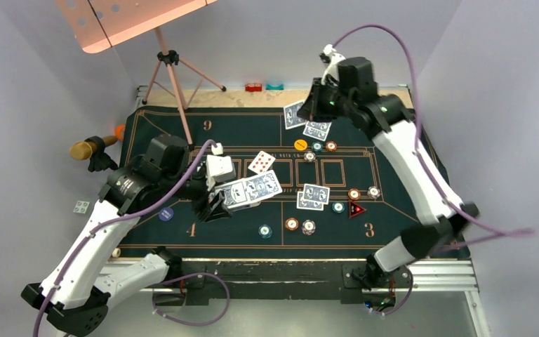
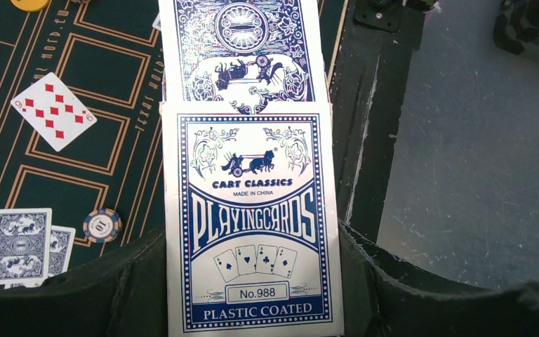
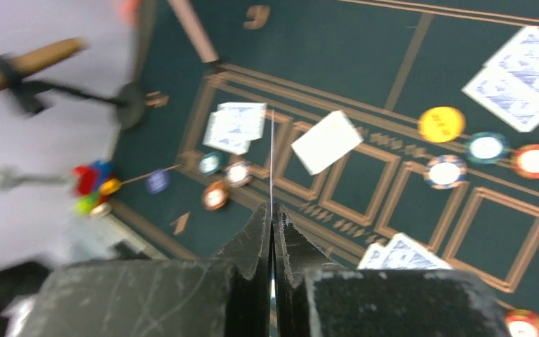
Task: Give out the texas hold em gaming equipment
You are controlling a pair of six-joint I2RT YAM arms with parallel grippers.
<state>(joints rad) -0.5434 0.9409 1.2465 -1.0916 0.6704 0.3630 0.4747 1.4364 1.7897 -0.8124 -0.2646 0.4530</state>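
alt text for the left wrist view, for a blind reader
The left gripper clamps a blue-and-white Cart Classics card box, a card back sticking out of its top. Left of it on the green mat lie a face-up nine of diamonds, a striped chip and two face-down cards.

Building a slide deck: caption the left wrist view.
Left gripper clamps the card box, deck protruding; nine of diamonds lies face-up nearby.
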